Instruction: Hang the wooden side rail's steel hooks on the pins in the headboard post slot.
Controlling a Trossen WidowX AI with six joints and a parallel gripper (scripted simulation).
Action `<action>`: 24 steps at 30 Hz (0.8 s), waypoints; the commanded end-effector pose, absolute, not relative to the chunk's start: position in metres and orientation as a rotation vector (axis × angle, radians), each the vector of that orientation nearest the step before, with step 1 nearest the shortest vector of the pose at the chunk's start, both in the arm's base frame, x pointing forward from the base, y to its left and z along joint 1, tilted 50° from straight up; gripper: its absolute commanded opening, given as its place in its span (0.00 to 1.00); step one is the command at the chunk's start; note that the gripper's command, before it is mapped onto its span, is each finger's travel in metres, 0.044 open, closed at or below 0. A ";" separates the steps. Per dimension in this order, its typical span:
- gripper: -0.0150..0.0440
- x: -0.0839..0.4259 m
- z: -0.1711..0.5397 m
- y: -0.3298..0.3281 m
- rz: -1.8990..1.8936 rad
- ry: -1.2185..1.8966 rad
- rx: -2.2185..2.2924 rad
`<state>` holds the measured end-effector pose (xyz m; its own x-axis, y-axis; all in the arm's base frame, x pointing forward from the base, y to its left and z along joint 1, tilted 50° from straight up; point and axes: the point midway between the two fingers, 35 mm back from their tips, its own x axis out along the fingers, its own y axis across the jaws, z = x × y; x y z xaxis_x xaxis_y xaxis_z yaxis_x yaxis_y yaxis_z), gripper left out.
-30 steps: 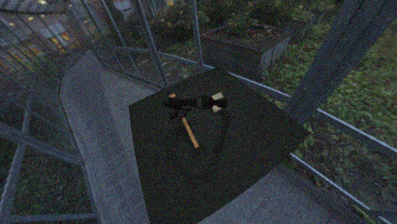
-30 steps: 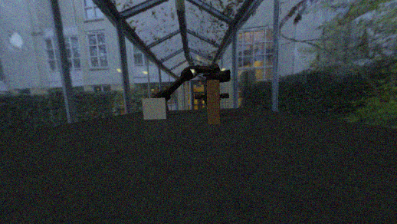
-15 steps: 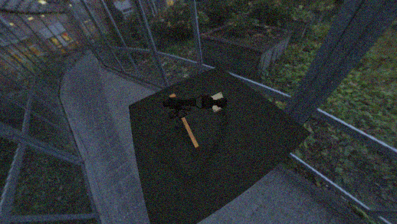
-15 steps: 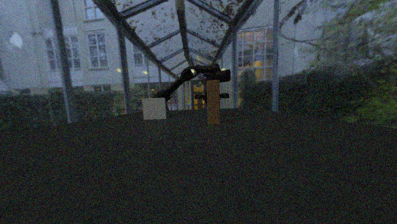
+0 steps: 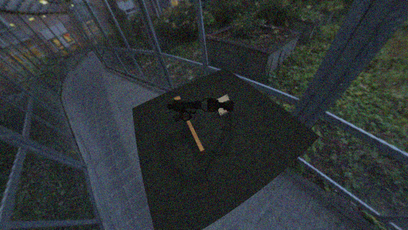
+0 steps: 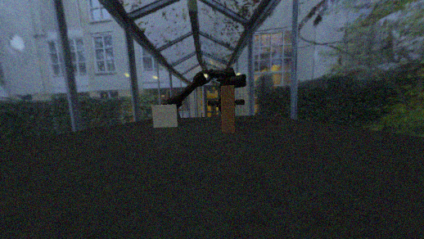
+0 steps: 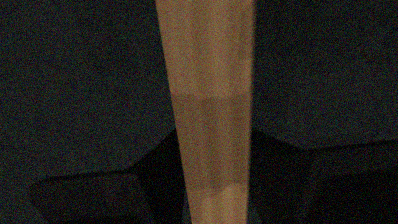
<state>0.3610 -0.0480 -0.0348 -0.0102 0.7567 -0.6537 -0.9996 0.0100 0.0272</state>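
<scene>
Wooden rail [image 5: 195, 136] [image 7: 214, 120], long, straight, smooth-grained, gripped in black pincer [image 5: 187, 116] [image 7: 206, 126], pale block [image 6: 164, 116] apart

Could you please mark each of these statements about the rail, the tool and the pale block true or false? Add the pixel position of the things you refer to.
1. The tool [image 5: 186, 116] [image 6: 227, 102] [image 7: 206, 126] grips the wooden rail [image 5: 195, 135] [image 6: 227, 112] [image 7: 212, 100]. True.
2. The wrist view shows the rail running side to side. False: it runs top to bottom.
3. The pale block [image 5: 224, 98] [image 6: 164, 115] is left of the rail in the exterior view. True.
4. From the top, the rail is fully visible. False: the arm [image 5: 197, 105] [image 6: 186, 93] hides part.
</scene>
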 end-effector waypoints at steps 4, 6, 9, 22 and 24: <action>0.25 0.362 -0.035 -0.053 1.486 0.581 -0.537; 0.25 0.362 -0.035 -0.054 1.486 0.581 -0.537; 0.25 0.362 -0.035 -0.054 1.486 0.581 -0.537; 0.25 0.361 -0.036 -0.055 1.486 0.581 -0.537; 0.25 0.361 -0.036 -0.055 1.486 0.581 -0.537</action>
<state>0.3619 -0.0500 -0.0361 -0.0086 0.7556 -0.6550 -0.9997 0.0096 0.0242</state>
